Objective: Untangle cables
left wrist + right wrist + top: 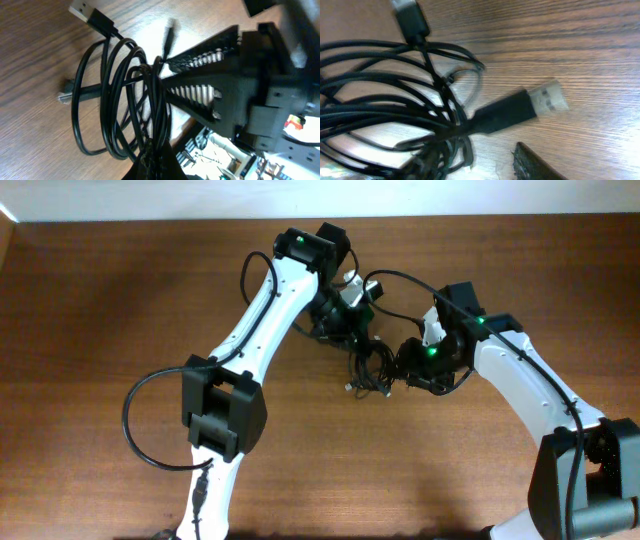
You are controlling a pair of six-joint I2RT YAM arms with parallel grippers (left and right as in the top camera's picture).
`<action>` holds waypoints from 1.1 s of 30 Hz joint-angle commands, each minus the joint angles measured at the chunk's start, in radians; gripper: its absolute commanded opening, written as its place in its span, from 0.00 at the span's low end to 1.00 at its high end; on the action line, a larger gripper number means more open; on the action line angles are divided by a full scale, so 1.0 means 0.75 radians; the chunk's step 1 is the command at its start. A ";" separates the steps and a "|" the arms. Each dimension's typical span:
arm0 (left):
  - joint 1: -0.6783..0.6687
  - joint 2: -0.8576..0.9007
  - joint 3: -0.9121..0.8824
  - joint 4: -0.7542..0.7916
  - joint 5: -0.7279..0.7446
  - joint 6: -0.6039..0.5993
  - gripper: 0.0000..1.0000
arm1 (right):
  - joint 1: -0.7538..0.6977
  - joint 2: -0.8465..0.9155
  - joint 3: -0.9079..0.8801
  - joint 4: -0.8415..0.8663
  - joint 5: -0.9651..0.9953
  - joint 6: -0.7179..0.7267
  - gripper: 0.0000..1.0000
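The cables (366, 370) are a tangled bundle of thin black cords above the wooden table between my two grippers. In the left wrist view the cables (112, 100) hang in loops, with a silvery USB plug (82, 10) at the top. My left gripper (155, 165) is shut on several strands at the bundle's top. It shows overhead as the left gripper (350, 335). The right gripper (165, 72) points its tip into the loops. In the right wrist view the cables (390, 100) lie left of a USB plug (547, 100). My right gripper (475, 167) is open, with strands against its left finger.
A thick black arm cable (135, 420) loops out left of the left arm's base. Another arm cable (400, 280) arcs above the right gripper. The table's far edge (150, 221) runs along the top, with a white surface behind it.
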 commanded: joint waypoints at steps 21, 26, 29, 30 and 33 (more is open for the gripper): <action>0.121 -0.006 0.022 -0.080 -0.148 -0.238 0.00 | 0.004 0.089 -0.026 -0.063 0.269 0.158 0.12; 0.118 -0.006 0.022 -0.121 0.294 0.098 0.02 | 0.004 0.089 -0.026 -0.063 0.230 0.154 0.12; 0.118 -0.006 0.022 -0.123 0.292 0.098 0.01 | 0.004 0.089 -0.026 -0.062 0.232 0.154 0.17; 0.119 -0.006 0.022 -0.123 0.291 0.098 0.00 | 0.004 0.089 -0.026 -0.058 0.237 0.155 0.24; 0.120 -0.006 0.022 -0.123 0.292 0.098 0.00 | 0.004 0.089 -0.026 -0.051 0.242 0.155 0.71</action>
